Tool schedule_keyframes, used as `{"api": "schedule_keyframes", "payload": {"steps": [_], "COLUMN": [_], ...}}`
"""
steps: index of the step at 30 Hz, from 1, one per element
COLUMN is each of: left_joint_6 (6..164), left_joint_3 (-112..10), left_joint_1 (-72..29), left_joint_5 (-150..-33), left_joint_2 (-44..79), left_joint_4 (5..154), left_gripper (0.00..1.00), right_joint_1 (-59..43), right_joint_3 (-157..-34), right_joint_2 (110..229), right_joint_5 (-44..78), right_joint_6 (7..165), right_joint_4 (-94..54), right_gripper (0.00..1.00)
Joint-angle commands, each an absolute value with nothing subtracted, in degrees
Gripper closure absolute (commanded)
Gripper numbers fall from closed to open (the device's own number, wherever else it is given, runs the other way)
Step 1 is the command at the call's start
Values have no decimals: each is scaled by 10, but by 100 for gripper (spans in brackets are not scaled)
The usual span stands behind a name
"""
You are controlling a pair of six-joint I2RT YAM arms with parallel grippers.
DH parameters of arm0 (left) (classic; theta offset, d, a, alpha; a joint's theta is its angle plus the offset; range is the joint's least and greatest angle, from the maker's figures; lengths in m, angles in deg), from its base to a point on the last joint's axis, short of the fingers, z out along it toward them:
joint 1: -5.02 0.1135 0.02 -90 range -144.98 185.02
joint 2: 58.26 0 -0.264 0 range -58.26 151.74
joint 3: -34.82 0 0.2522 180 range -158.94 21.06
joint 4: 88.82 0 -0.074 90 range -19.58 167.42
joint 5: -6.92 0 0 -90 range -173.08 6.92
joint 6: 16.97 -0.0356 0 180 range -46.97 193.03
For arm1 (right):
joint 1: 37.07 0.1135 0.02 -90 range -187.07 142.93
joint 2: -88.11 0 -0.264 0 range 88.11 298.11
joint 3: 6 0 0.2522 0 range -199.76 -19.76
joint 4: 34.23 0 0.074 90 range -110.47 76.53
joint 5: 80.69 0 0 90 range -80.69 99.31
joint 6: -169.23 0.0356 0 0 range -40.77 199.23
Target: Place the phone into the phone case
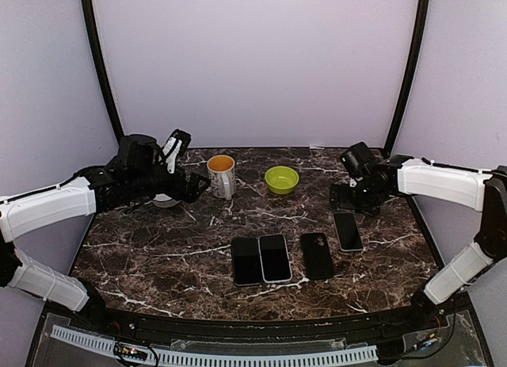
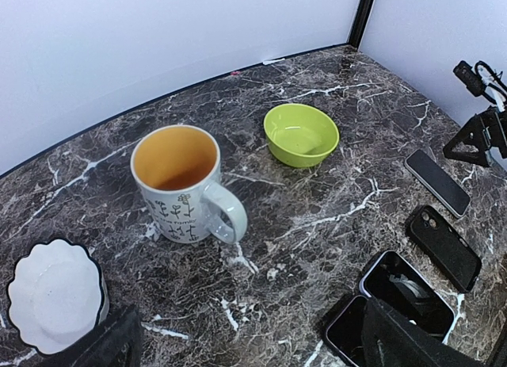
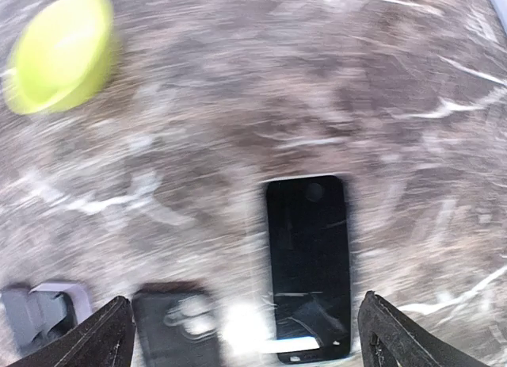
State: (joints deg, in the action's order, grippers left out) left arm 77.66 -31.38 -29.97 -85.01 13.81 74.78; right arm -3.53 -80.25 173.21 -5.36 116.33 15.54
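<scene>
A phone (image 1: 347, 231) with a dark screen and silver rim lies face up at the right of the table. My right gripper (image 1: 346, 199) hovers just behind it, open and holding nothing. The right wrist view is blurred; there the phone (image 3: 307, 264) lies flat between and beyond the wide-apart fingers of the right gripper (image 3: 249, 339). Left of the phone lies a black phone case (image 1: 317, 255) (image 3: 174, 327), back up with its camera opening showing. My left gripper (image 1: 192, 186) (image 2: 253, 343) is open and empty beside the mug, far from both.
Two more phone-shaped slabs lie side by side at the middle front, a black one (image 1: 246, 261) and a pale-rimmed one (image 1: 275, 258). A white mug (image 1: 222, 175), a green bowl (image 1: 281, 179) and a white scalloped dish (image 2: 51, 292) stand toward the back.
</scene>
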Motion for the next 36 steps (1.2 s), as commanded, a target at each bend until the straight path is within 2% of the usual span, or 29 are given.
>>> {"api": "schedule_keyframes", "payload": {"steps": [1, 7, 12, 17, 23, 29, 36], "left_joint_6": [768, 767, 767, 766, 766, 764, 759], "left_joint_3": [-307, -307, -307, -307, -307, -307, -311], "left_joint_1": [-300, -300, -300, -300, -300, -300, -299], "left_joint_5": [-856, -857, -860, -861, -862, -861, -908], "left_joint_2": [122, 124, 124, 122, 124, 125, 136], "left_joint_4": [757, 756, 757, 757, 757, 757, 756], "left_gripper": [1, 1, 1, 1, 1, 1, 4], "right_joint_1": [-89, -101, -101, -100, -93, -66, 30], "right_joint_3": [-756, -732, -719, -712, -710, -728, -768], "right_joint_2": [1746, 1780, 1818, 1838, 1839, 1810, 1741], "right_joint_5": [-10, 38, 19, 19, 36, 2, -106], "right_joint_6": [1104, 1092, 1087, 1080, 1061, 1034, 983], "right_joint_4": [164, 142, 142, 143, 141, 158, 130], "right_gripper": [1, 1, 2, 11, 32, 39, 50]}}
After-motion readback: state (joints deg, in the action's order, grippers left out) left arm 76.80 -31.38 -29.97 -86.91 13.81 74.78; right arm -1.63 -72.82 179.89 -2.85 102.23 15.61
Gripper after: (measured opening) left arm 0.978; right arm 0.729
